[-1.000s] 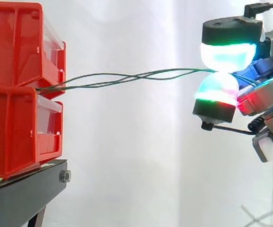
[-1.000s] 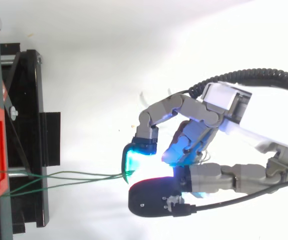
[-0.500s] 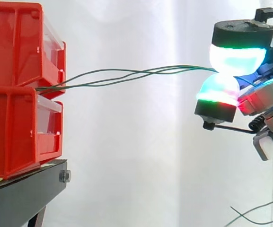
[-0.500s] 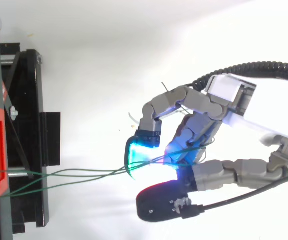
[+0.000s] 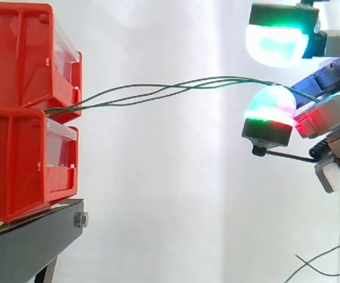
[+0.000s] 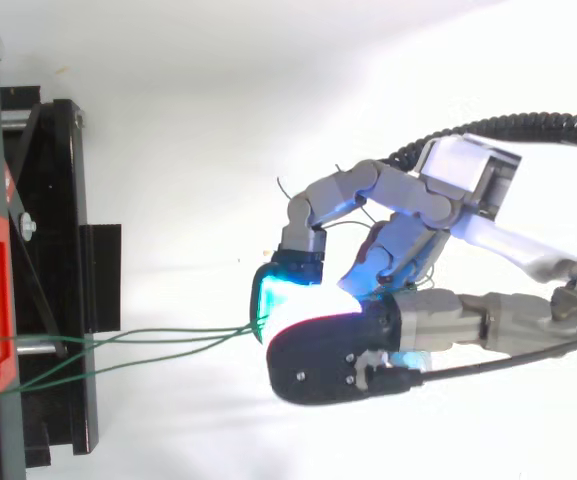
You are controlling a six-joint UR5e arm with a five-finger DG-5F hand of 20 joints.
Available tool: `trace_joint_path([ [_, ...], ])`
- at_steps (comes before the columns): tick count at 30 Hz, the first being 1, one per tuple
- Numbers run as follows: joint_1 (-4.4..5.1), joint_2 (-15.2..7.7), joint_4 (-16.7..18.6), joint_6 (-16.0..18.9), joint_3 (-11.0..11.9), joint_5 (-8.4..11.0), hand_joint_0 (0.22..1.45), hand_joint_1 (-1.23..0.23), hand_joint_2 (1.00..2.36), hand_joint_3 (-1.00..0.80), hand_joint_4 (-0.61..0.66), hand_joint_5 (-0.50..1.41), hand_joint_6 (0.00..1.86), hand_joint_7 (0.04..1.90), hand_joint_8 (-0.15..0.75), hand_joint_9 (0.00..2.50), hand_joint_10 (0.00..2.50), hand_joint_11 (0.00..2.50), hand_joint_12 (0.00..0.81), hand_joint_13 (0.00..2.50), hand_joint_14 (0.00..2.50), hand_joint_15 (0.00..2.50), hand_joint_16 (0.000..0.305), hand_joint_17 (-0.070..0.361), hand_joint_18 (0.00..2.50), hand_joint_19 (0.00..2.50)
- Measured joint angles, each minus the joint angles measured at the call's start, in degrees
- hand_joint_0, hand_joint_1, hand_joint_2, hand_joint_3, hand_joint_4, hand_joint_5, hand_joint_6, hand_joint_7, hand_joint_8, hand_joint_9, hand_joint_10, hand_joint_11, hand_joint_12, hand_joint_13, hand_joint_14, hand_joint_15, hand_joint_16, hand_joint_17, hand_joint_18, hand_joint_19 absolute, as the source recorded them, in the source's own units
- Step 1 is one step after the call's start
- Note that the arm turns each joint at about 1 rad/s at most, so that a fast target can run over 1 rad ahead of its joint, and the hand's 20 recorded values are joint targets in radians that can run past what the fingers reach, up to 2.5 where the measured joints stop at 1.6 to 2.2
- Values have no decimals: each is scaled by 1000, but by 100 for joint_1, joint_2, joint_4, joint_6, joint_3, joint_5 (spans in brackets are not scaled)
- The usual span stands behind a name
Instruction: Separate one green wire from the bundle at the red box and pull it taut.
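Several green wires (image 5: 175,87) leave the slot between the upper red box (image 5: 22,53) and the lower red box (image 5: 22,159) on the black stand (image 5: 28,242). They run loosely twisted through open air and drape over the lower pad (image 5: 270,109) of the hand (image 6: 448,320).

Hand condition: pinch parted. The upper pad (image 5: 276,38) stands clear above the strands with a visible gap, and in the side view nothing clamps them. Beyond the lower pad the strands pass in among the fingers; whether any is caught there cannot be told.

Wire condition: shallow sag and twist, not taut.

Assessment: the step in hand appears to be singling out 1 strand.

Recommendations:
1. Fan the strands on the lower pad so that 1 lies apart from the rest.
2. Bring the upper pad down on that 1 alone, on the pad's crown and not its edge.
3. Draw straight away from the boxes, level with the slot.

Risk: closing on the twisted stretch would likely take the whole bundle.
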Motion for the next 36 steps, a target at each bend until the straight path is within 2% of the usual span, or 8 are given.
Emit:
trace_joint_path([
  [12,-67,17,-16,-5,-2,-9,642,-774,1022,-171,98,-198,923,1050,276,1183,19,1308,333,1400,18,1447,57,128,821,725],
  [15,-74,17,-24,0,-2,-9,658,-803,1020,-204,110,-199,928,1014,276,1175,17,1310,331,1397,19,1434,57,127,822,713],
  [17,-78,25,-30,2,0,-9,645,-832,1010,-374,153,-201,933,996,274,1170,18,1307,328,1392,18,1432,56,127,821,724],
  [19,-83,38,-41,0,1,-9,574,-755,1000,-500,161,-199,934,975,282,1179,16,1303,337,1408,18,1442,57,128,827,729],
  [23,-91,51,-57,-4,5,-9,523,-554,1000,-500,176,-195,925,984,292,1211,17,1300,355,1441,15,1442,60,136,860,738],
  [26,-99,55,-59,-5,5,-9,597,-471,1011,-372,164,-197,919,1016,276,1204,19,1313,328,1431,16,1447,58,130,841,754],
  [31,-103,54,-60,-11,5,-9,604,-621,1018,-180,168,-200,922,1018,294,1198,16,1306,340,1445,14,1443,61,137,865,732],
  [36,-105,53,-62,-13,5,-9,626,-717,1018,-114,133,-201,929,1004,298,1195,15,1302,353,1449,14,1426,62,140,877,725],
])
